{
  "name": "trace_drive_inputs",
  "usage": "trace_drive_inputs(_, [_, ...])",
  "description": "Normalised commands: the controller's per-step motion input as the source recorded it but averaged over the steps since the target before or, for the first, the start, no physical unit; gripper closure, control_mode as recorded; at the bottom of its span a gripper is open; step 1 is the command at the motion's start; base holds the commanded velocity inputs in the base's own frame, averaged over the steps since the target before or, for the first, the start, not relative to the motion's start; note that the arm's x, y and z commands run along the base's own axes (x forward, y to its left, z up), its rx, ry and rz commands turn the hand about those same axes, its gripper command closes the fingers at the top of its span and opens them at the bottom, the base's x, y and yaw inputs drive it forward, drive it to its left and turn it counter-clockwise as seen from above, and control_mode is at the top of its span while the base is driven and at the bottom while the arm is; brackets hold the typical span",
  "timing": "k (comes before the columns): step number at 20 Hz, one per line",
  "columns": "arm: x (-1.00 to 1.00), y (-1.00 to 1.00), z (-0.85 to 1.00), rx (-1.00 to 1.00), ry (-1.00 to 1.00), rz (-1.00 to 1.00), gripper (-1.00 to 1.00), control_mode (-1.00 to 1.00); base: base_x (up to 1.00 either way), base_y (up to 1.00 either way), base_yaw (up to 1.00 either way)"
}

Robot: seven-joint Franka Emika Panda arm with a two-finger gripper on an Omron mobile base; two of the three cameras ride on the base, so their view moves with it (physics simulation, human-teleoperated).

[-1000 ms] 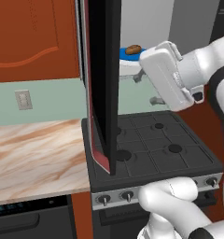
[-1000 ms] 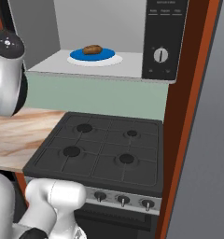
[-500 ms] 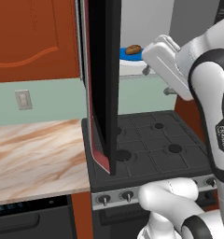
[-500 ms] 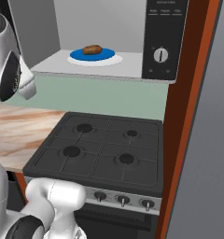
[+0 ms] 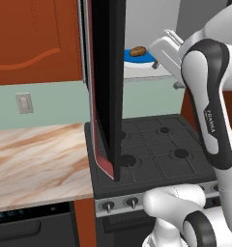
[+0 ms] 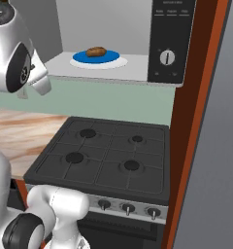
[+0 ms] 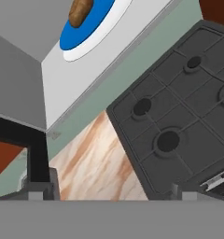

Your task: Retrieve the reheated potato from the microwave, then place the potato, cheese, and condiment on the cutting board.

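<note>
**Potato on its blue plate inside the open microwave, jaws spread and empty**

The potato, a lumpy tan-brown oval, lies on a round blue plate that sits on a white turntable disc on the pale floor of the microwave. In the right base view the oven cavity stands open above the stove, and its black control panel with a round white knob is to the right of the plate. In the left base view the microwave door hangs swung out edge-on toward the camera, a tall black slab with a red-lined inner face, and the potato shows past it on the blue plate.

The gripper is outside the cavity, well apart from the potato. The hand view looks down at the microwave floor at a tilt, with the potato at the top edge. The two dark fingertips stand far apart at the bottom corners of that view, so the jaws are wide open with nothing between them. The white arm rises at the right of the left base view, its hand angled toward the oven opening.

Below the microwave lies the black gas stove with four burners and a row of knobs along its front. To the stove's left runs a marbled beige bench, backed by a pale green wall with a light switch. A red-brown cabinet hangs above the bench.
</note>
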Motion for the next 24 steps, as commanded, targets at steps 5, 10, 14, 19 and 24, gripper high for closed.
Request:
trace_drive_inputs(5, [0.27, -0.33, 0.0, 0.0, 0.0, 0.0, -1.0, -1.0, 0.0, 0.0, 0.0])
trace_drive_inputs(10, [0.34, -0.25, 0.0, -0.06, -0.06, 0.01, -1.0, -1.0, 0.0, 0.0, 0.0])
trace_drive_inputs(14, [0.38, -0.14, 0.0, -0.12, -0.14, 0.01, -1.0, -1.0, 0.0, 0.0, 0.0])
trace_drive_inputs(19, [0.35, -0.03, 0.0, -0.17, -0.24, 0.0, -1.0, -1.0, 0.0, 0.0, 0.0])
trace_drive_inputs(24, [0.28, 0.0, 0.05, -0.2, -0.23, 0.0, -1.0, -1.0, 0.0, 0.0, 0.0])
